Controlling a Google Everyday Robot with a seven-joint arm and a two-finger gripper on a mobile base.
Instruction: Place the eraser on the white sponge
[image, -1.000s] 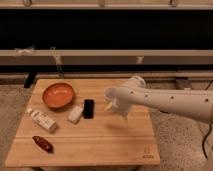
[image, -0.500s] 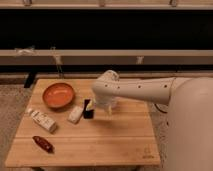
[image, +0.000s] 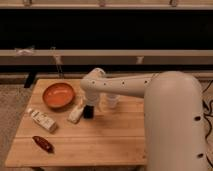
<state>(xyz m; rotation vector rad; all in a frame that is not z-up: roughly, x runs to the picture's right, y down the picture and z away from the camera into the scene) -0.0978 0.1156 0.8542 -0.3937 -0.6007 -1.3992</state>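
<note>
1. On the wooden table (image: 100, 142), near its middle, the eraser (image: 88, 113) lies flat. Only its dark near end shows below my wrist.
2. Its long axis seems to run from the near edge toward the far one. The far end is hidden by my arm.
3. My gripper (image: 91, 104) hangs straight over the eraser, some way above it. My claw is wide open, gripping nothing.
4. Just beside the eraser, on its left, lies the white sponge (image: 76, 114). Its long axis slants from near-left to far-right, and whether the two touch I cannot tell.
5. Behind the sponge and to its left stands an orange bowl (image: 58, 95), its orange floor showing.
6. Left of the sponge lies a white bottle (image: 42, 120) on its side, and nearer the front a dark red pepper (image: 43, 144).
</note>
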